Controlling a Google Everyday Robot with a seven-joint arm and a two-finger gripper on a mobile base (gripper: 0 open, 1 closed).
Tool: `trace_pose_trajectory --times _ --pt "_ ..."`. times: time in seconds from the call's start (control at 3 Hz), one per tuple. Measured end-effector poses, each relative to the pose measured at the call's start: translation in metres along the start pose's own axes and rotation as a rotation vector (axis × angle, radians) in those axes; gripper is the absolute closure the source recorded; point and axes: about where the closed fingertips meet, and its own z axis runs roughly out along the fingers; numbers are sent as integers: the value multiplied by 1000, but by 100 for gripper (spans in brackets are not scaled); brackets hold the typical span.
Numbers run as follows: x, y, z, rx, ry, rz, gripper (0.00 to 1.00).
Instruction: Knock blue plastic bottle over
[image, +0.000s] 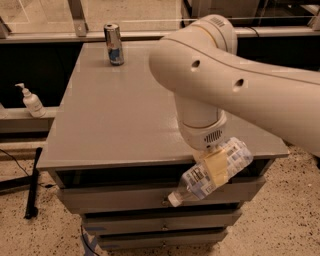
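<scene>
The blue plastic bottle (196, 182) is clear with a white cap and a white-and-blue label. It hangs tilted, cap down and to the left, in front of the front right edge of the grey table (120, 115). My gripper (216, 168) is below the big white arm and is shut on the bottle's middle. One tan finger (218, 165) lies across the label. The bottle does not rest on the table top.
A slim silver-blue can (114, 44) stands upright at the table's far left. A small white pump bottle (31, 101) sits on a ledge left of the table. Drawers (125, 197) are below the top, and a black stand (32, 186) is on the floor at left.
</scene>
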Motion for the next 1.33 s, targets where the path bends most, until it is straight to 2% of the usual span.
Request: trace_pose_trajectory --times 0.33,0.67,1.0,1.33 --pt "16 -18 -12 38 26 37 100" --pt "29 -27 -41 49 -5 67 100" --pt "37 -38 -77 92 -103 115 100" --pt "36 -48 -97 141 -222 190 100"
